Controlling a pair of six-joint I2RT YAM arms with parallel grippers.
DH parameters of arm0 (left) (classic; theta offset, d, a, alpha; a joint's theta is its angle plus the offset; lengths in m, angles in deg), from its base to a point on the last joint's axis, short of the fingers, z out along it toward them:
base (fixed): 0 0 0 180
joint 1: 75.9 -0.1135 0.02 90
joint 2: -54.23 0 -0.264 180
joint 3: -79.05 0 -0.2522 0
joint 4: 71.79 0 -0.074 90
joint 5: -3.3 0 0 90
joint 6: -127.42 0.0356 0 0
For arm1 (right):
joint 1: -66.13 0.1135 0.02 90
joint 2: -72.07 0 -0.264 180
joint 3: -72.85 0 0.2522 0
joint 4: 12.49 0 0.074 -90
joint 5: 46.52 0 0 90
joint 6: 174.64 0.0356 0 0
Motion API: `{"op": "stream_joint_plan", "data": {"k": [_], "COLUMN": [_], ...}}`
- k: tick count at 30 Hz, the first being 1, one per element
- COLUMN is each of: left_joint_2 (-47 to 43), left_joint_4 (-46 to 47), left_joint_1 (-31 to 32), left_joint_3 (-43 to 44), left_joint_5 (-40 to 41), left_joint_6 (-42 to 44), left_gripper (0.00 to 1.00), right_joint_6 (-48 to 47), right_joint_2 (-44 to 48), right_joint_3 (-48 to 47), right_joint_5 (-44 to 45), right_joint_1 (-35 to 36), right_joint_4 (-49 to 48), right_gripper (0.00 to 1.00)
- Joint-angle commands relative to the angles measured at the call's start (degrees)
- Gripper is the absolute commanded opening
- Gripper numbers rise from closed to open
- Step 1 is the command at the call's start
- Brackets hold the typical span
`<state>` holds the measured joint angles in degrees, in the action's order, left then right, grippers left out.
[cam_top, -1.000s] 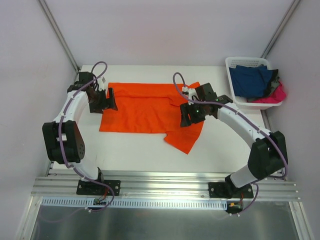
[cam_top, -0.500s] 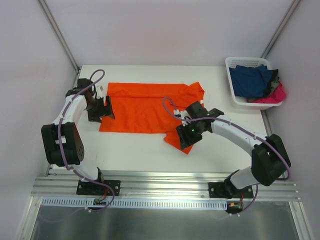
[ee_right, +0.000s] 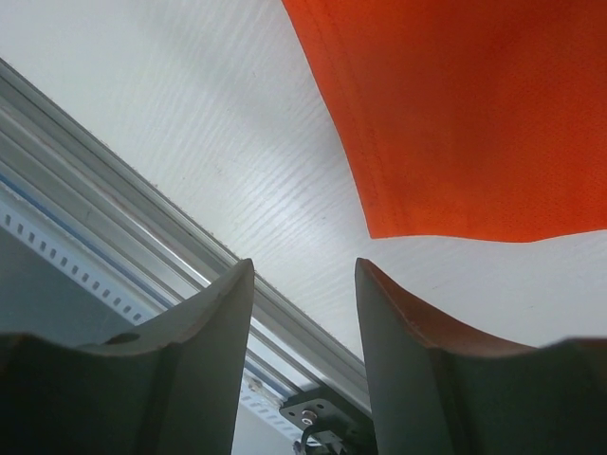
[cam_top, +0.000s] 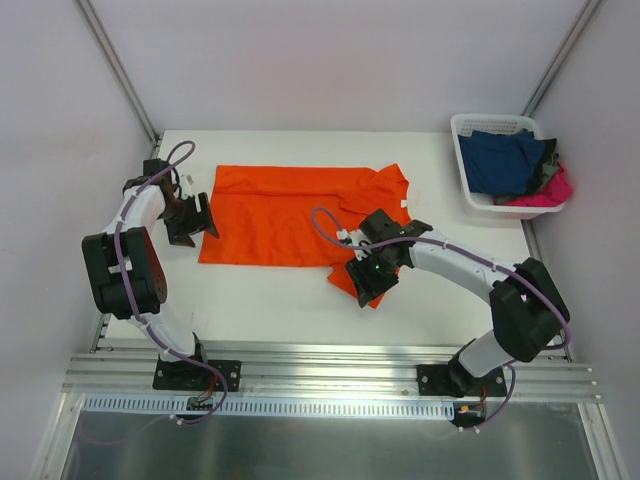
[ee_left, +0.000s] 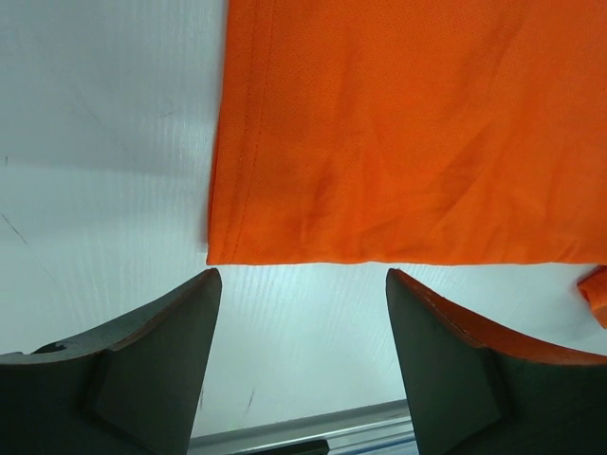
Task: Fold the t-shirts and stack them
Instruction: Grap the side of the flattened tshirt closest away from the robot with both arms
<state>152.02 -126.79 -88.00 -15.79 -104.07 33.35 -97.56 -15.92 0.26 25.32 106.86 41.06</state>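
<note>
The bright orange t-shirt [cam_top: 290, 215] lies spread flat on the white table, with one sleeve [cam_top: 350, 282] pointing toward the near edge. My left gripper [cam_top: 193, 226] is open and empty at the shirt's left edge. In the left wrist view [ee_left: 303, 284] the shirt's near left corner [ee_left: 228, 248] lies just ahead of the fingertips. My right gripper [cam_top: 372, 278] is open and empty over the near sleeve. The right wrist view [ee_right: 305, 270] shows the sleeve's tip [ee_right: 389, 223] just beyond the fingers. A navy shirt [cam_top: 500, 160] and a hot pink shirt [cam_top: 548, 192] lie in the basket.
A white slotted basket [cam_top: 492, 120] stands at the table's far right corner. An aluminium rail [cam_top: 330, 365] runs along the near edge and also shows in the right wrist view [ee_right: 142, 204]. Grey walls enclose the table on both sides.
My right gripper moved from the shirt's right middle toward the near edge, onto the near sleeve. My left gripper shifted slightly left, off the shirt's left edge.
</note>
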Motion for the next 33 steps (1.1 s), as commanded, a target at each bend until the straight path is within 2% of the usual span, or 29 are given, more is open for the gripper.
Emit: {"op": "stream_joint_plan", "data": {"k": [1,4,12,27,33], "left_joint_2": [1.4,2.2,2.2,2.8,3.0], "left_joint_4": [-0.2,-0.3,-0.3,-0.3,-0.3], "left_joint_1": [-0.7,-0.9,-1.4,-3.5,-4.1], "left_joint_3": [1.8,0.9,0.0,-0.3,-0.6], "left_joint_5": [-0.5,-1.6,-2.1,-2.9,-2.8], "left_joint_6": [-0.7,-1.0,-1.2,-0.6,-0.3], "left_gripper": [0.70,0.66,0.61,0.62,0.61], "right_joint_6": [-1.7,-2.6,-2.9,-4.6,-5.1], "right_joint_2": [0.3,0.0,-0.9,-8.5,-9.8], "right_joint_3": [1.3,2.3,3.5,1.2,0.9], "right_joint_5": [1.4,2.6,3.8,5.8,5.8], "right_joint_1": [0.0,-0.1,-0.6,-0.7,-1.4], "right_joint_4": [0.6,0.2,-0.5,-3.5,-4.5], "right_gripper": [0.50,0.50,0.48,0.47,0.37]}}
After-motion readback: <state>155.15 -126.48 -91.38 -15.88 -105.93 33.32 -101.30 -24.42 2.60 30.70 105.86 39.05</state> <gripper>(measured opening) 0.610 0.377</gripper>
